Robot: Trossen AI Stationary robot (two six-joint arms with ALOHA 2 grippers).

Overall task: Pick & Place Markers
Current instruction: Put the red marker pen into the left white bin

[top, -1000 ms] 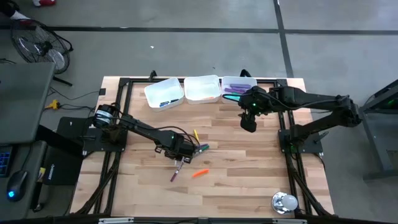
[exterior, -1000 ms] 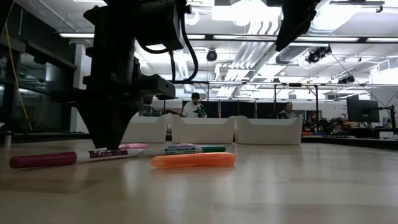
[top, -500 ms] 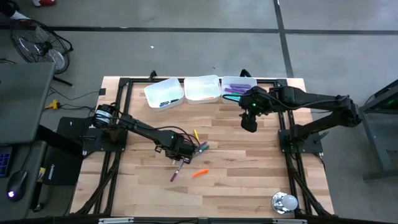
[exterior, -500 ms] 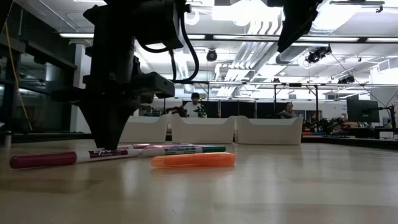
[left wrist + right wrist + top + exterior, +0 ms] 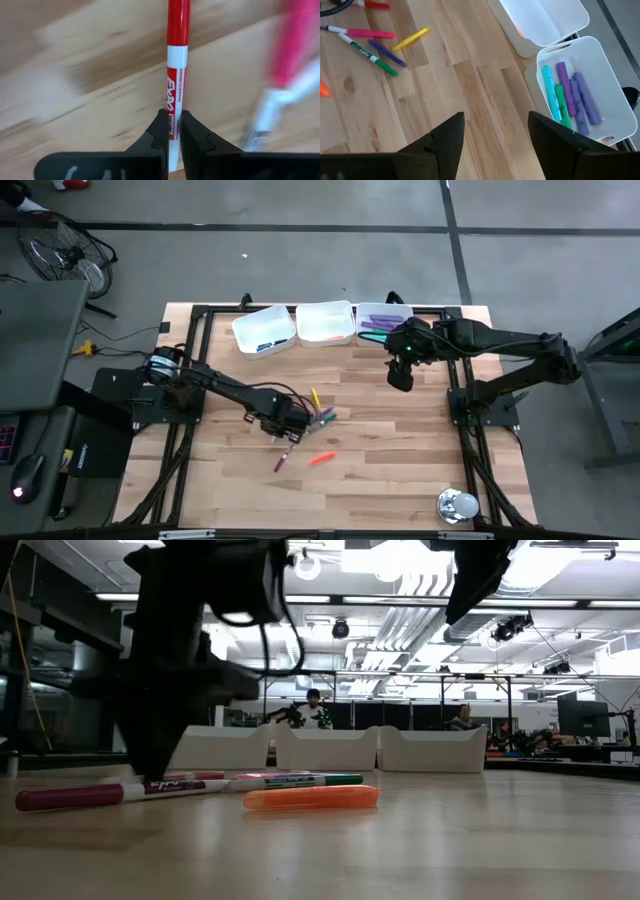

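Observation:
My left gripper (image 5: 283, 427) (image 5: 152, 772) stands low over the middle of the table, shut and empty just above a red-capped white marker (image 5: 176, 95). Loose markers lie flat on the wood around it: a pink one (image 5: 370, 34), a green-and-white one (image 5: 370, 52), a purple one (image 5: 387, 54), a yellow one (image 5: 314, 396), an orange one (image 5: 310, 797) and a purple-capped one (image 5: 284, 458). My right gripper (image 5: 495, 145) (image 5: 400, 376) is open and hovers above the table, just in front of the right tray (image 5: 536, 75). That tray holds purple, teal and green markers. My left gripper is just above the red marker's white barrel (image 5: 173, 122), toward the end away from the red cap (image 5: 178, 30). The fingers come from above, pointing down. The marker lies level at table height; whether it still touches the wood I cannot tell.
Three white trays stand in a row at the far edge: the left one (image 5: 265, 330) with dark-blue markers, the middle one (image 5: 325, 323), and the right one (image 5: 383, 320). A shiny metal object (image 5: 457, 505) sits at the near right corner. Bare wood lies along the near side.
My left gripper has risen slightly, still close to the cluster of loose markers. The markers have stayed where they were.

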